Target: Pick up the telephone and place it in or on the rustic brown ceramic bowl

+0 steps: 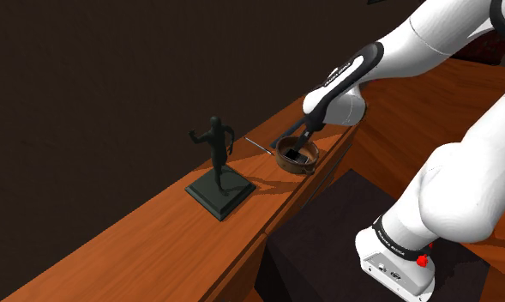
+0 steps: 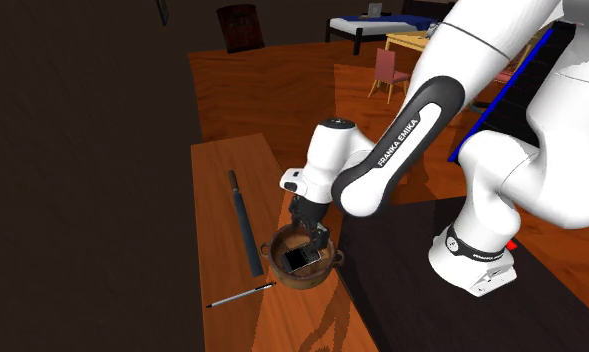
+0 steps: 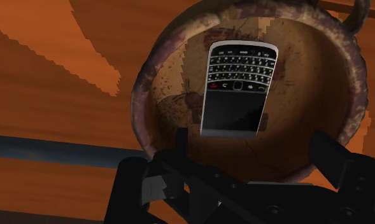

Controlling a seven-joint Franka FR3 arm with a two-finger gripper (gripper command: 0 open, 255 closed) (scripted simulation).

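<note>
Dim overall; back wall (image 1: 87, 69) nearly black. Wooden counter (image 1: 139, 249) warmly lit, white arm (image 1: 465, 180) brightest thing. Statuette (image 1: 216, 154) casts soft shadow on counter toward shoulder view's right. Wrist view: stair-stepped shadow edges across wood, faint sheen on telephone (image 3: 238, 89) keys, bowl (image 3: 144, 95) interior unevenly lit.

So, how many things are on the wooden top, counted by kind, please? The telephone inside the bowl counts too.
Figurine on a square base: 1
Brown bowl: 1
Telephone: 1
Pen: 1
Long dark rod: 1
Total: 5
</note>
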